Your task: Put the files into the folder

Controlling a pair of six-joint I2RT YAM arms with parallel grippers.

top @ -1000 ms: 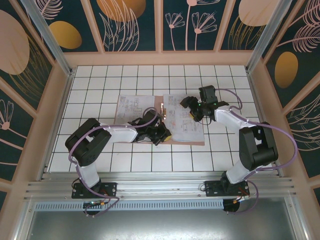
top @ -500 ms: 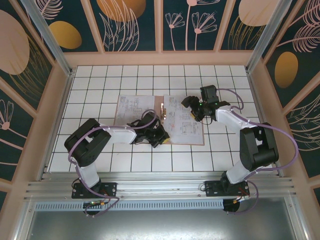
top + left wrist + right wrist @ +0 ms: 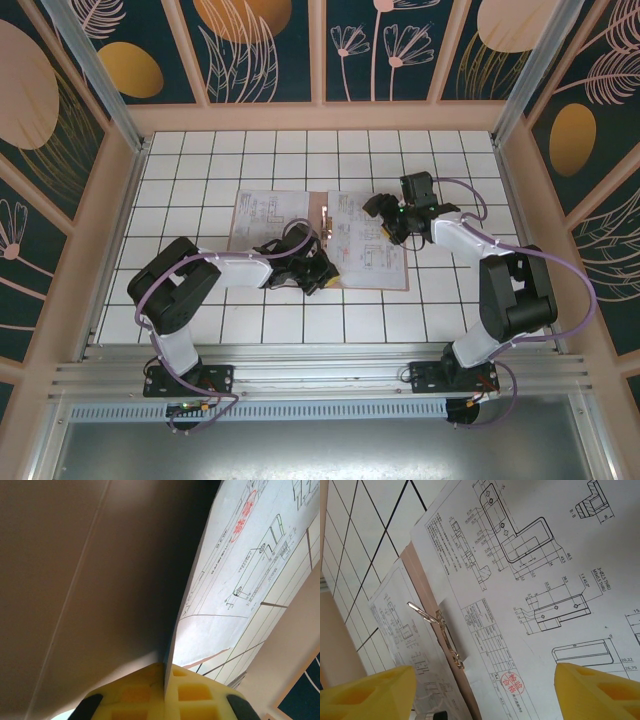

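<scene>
Folder: lies open flat on the table (image 3: 200, 160), mid-scene, its brown card (image 3: 327, 208) showing between the sheets along the fold.
Files: printed sheets lie on both halves, one on the left (image 3: 268, 215) and one on the right (image 3: 365, 240); the right one has a red stamp near its left edge.
Clip: the metal clip (image 3: 442, 630) sits on the fold, one wire arm raised off the card; no sheet looks caught under it.
Done: the sheets seen are already on the open folder.
Left: likely squaring the sheets, perhaps clipping them, then shutting the cover.
Left fingers (image 3: 195, 695): at the folder's near edge by the fold, almost closed, pinching a thin raised edge of the stamped sheet. Whether the brown card is caught with it I cannot tell.
Right fingers (image 3: 370, 692): spread wide above the right sheet's far part, gripping nothing.
</scene>
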